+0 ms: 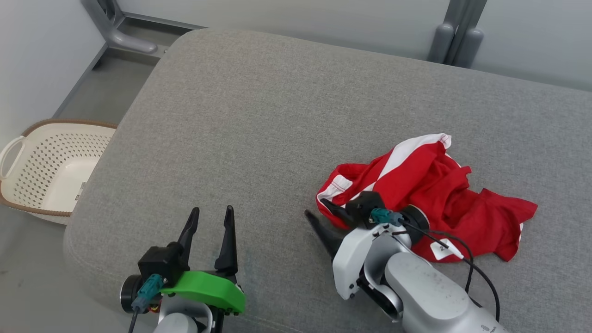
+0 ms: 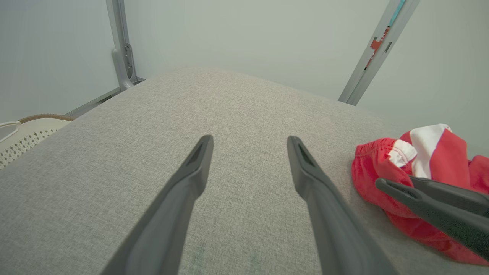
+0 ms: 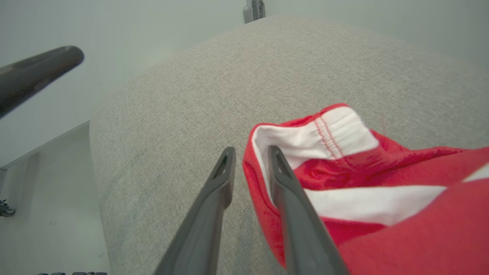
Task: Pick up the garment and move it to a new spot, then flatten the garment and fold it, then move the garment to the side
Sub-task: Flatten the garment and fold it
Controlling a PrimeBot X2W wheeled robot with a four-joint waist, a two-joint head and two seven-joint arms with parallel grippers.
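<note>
The garment [image 1: 434,185] is red with white bands and lies crumpled on the right half of a grey cushion [image 1: 277,115]; it shows too in the left wrist view [image 2: 431,149] and the right wrist view [image 3: 382,214]. My right gripper [image 1: 314,206] is at the garment's near-left edge, low over the cushion. Its jaws stand a little apart [image 3: 250,152], with the red hem lying in the narrow gap against one finger and not clamped. My left gripper [image 1: 212,209] hovers open over bare cushion to the left, holding nothing [image 2: 250,138].
A cream perforated basket [image 1: 51,162] stands on the floor beyond the cushion's left edge. Grey metal frame posts [image 1: 458,37] rise behind the cushion against a pale wall. Bare cushion stretches across the middle and far side.
</note>
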